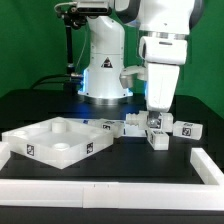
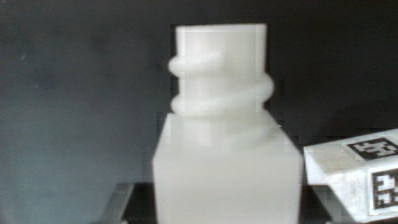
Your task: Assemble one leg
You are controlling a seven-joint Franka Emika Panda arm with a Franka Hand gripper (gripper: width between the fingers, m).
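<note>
**Fig. 1. Grasp stage of leg assembly: gripper at the leg, tray waiting**

The stubby white plastic leg [image 2: 221,140], with a square body and a narrower threaded neck, fills the wrist view, seen up close and centred. In the exterior view this places it directly beneath the gripper [image 1: 151,118], just beside the large white square plastic tray [image 1: 55,140] with a raised rim, toward the exterior view's right of it. The grey fingertips show at the bottom of the wrist view on either side of the leg, and the jaws are already pinching it. A second leg [image 2: 365,160], bearing a black-and-white square tag, lies close beside the first, and other legs [image 1: 185,128] are scattered on the black table [image 1: 30,108].

The step in hand appears to be picking up one leg. The leg must now be lifted clear of its neighbour and carried away from the tray.
</note>
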